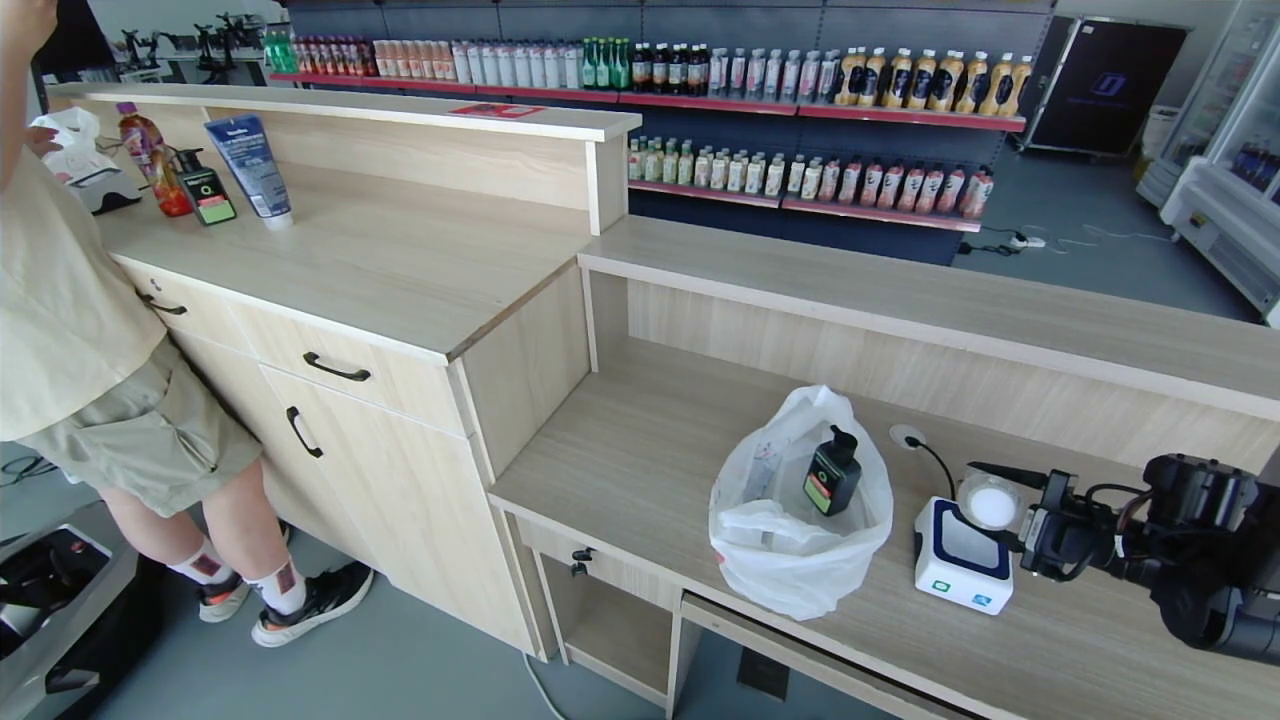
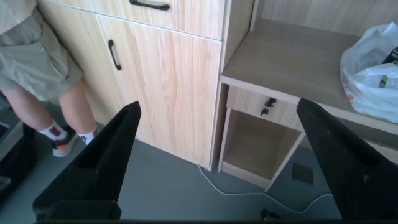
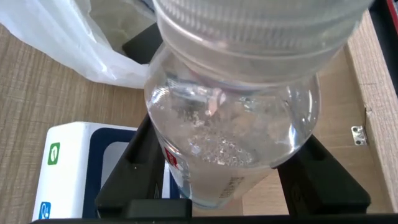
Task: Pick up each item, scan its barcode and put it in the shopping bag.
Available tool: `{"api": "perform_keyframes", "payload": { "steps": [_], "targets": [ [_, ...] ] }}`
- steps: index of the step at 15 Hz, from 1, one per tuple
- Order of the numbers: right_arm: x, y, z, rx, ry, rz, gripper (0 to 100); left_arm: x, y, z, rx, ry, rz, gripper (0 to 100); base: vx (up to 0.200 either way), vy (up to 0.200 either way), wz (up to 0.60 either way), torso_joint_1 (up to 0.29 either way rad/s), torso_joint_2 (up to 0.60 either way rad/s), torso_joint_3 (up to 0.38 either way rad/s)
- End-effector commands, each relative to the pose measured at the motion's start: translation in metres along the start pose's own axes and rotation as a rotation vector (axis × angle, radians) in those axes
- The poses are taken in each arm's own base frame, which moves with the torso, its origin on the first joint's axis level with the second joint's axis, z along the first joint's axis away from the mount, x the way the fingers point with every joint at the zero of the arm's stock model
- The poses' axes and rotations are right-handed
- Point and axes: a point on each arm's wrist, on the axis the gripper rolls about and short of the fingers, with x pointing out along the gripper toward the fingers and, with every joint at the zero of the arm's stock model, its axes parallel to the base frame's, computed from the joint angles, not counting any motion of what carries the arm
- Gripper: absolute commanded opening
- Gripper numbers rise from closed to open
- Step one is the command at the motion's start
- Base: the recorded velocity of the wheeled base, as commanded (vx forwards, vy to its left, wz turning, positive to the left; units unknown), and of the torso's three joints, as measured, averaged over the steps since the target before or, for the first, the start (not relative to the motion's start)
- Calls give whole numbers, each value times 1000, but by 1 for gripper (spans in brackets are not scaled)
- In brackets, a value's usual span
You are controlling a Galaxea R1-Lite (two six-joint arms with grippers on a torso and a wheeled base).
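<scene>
Finding: your right gripper [image 1: 1005, 512] is pinching a clear bottle [image 1: 988, 506], a finger on either side of its body, and holds it low over the scanner [image 1: 960, 562] on the desk [image 1: 640, 440]. In the right wrist view the scanner's window sits to the lower left of the bottle, so you should judge the scan step to be in hand; whether a barcode faces the window cannot be told. The bottle's long axis appears to run roughly across the gripper's reach, with one round end turned up toward the head camera; treat that as a reading, not a certainty. The relation that governs your next move: the bag [image 1: 770, 560] stands just beside the scanner, on the robot's left of the held bottle, mouth open upward, with a pump bottle [image 1: 832, 478] upright inside. You would need to carry the bottle leftward and over the bag's rim, keeping clear of the pump head. The right arm is plainly the nearer one. Your left gripper [image 2: 217, 106] has its fingers spread with nothing between them, and it looks down at the floor before the cabinet [image 2: 168, 81], well apart from the bag. A tube [image 1: 250, 165] and other items stand on the raised counter, far from both grippers.
</scene>
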Motion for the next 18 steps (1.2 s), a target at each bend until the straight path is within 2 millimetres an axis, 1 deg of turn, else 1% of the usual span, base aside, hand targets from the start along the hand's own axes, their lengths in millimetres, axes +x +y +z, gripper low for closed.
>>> {"api": "perform_keyframes", "payload": {
  "steps": [1, 3, 18],
  "targets": [
    [6, -2, -1, -13, -12, -4, 0, 0, 0, 0, 0, 0, 0, 100, 0, 0, 0, 0, 0, 0],
    [10, -1, -1, -17, -21, -2, 0, 0, 0, 0, 0, 0, 0, 100, 0, 0, 0, 0, 0, 0],
    [12, 4, -4, -6, -21, 7, 0, 0, 0, 0, 0, 0, 0, 100, 0, 0, 0, 0, 0, 0]
  ]
}}
